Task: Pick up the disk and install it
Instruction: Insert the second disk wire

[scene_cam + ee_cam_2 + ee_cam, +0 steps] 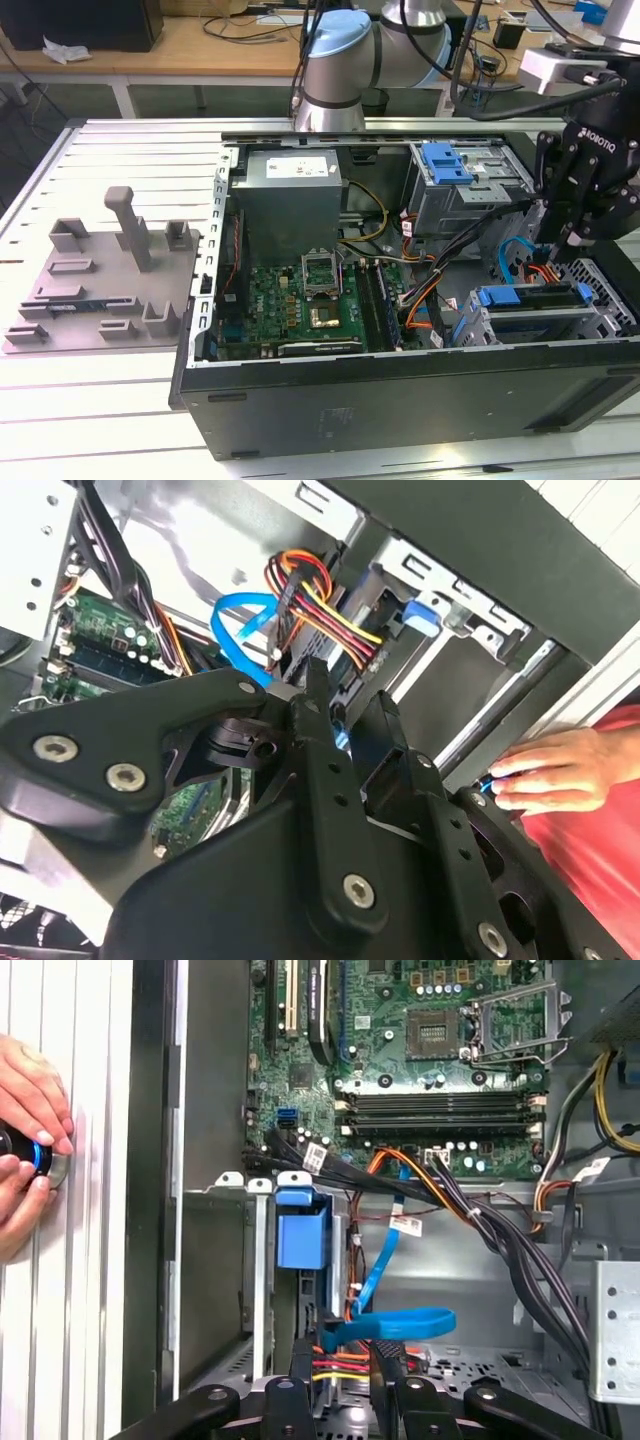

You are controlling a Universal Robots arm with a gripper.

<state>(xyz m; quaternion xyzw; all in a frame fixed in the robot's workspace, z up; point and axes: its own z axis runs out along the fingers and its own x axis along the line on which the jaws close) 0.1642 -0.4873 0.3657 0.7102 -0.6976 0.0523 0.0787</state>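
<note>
Disk (530,298): rigid, dense, shock-sensitive, seated in drive cage; grasp by blue carrier edges; gripper (345,1375) jaws apart, empty.

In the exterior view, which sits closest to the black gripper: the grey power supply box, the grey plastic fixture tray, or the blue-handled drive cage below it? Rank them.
From the black gripper:
1. Blue-handled drive cage, just below it, at the case's front corner.
2. Grey power supply box, across the case, toward the exterior view's left.
3. Grey plastic fixture tray, outside the case, far left.
</note>
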